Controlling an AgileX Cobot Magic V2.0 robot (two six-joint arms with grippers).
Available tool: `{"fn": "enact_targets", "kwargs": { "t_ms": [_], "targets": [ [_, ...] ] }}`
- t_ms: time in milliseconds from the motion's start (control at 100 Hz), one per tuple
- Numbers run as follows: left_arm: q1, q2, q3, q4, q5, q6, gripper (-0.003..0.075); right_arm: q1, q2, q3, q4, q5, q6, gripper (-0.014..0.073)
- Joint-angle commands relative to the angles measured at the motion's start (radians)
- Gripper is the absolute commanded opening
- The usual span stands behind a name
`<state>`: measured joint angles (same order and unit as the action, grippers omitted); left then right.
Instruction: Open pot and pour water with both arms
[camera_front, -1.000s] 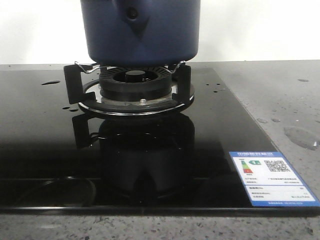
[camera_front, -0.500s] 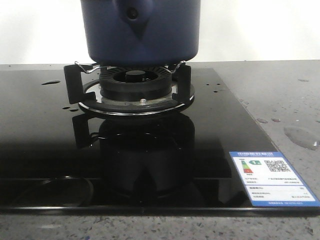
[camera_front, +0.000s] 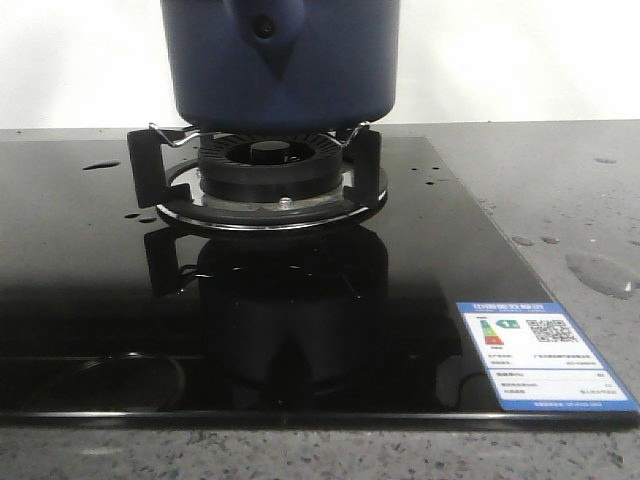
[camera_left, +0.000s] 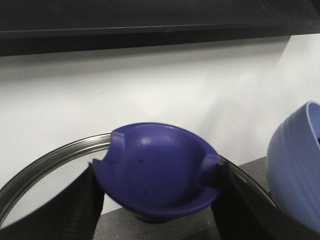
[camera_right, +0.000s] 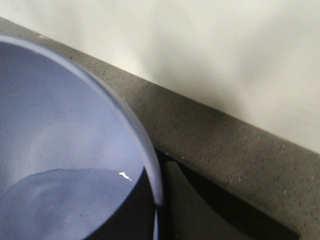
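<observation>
The pot (camera_front: 280, 62) sits on the burner (camera_front: 268, 175) of the black hob (camera_front: 90, 300), its handle socket facing the front camera. Water (camera_front: 600, 272) lies as a puddle and small drops on the grey bench (camera_front: 560, 190) to the right. The left hand (camera_left: 157, 200) grips a dark blue knob (camera_left: 155, 172) on a metal-rimmed lid (camera_left: 55, 157), beside a lighter blue bowl (camera_left: 295, 165). The right hand's state cannot be told; its camera shows the bowl's inside, the bench, the wall and a dark bit of the hob.

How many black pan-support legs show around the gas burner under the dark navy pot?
2: one leg left of the black ribbed burner, one leg right of it. Rear ones may be hidden.
</observation>
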<state>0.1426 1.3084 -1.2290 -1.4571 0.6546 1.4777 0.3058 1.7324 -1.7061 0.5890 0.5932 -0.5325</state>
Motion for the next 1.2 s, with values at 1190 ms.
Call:
{"fn": "enact_targets", "kwargs": {
  "t_ms": [1190],
  "targets": [
    [0.002,-0.039,-0.036,-0.078,-0.008,-0.008,0.0348,0.196,-0.208,0.325,0.143,-0.901,-0.402,-0.0046]
  ]
}}
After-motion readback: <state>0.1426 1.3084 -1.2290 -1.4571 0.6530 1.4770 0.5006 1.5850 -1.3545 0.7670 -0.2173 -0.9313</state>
